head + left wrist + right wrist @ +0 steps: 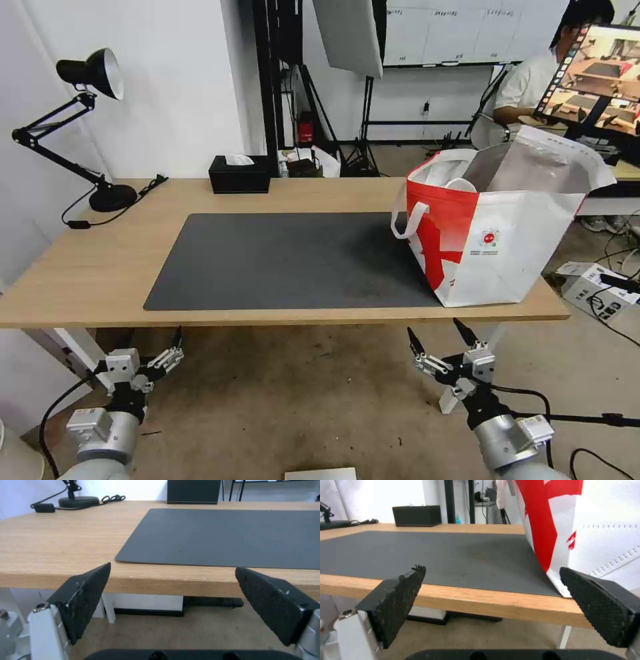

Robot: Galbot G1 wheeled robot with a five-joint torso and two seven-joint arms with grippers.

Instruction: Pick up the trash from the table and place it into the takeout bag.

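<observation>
Jaws wide, empty: left gripper (155, 339); right gripper (435, 331); in front of table (100, 267).

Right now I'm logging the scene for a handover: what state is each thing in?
takeout bag: upright on the right end of the table, mouth open, partly on the mat.
mat: flat, bare.
tissue box: at the far edge, a tissue poking out.
desk lamp: far left corner, not visibly lit.
left gripper: open, in front of the front edge.
right gripper: open, in front of the front edge.
</observation>
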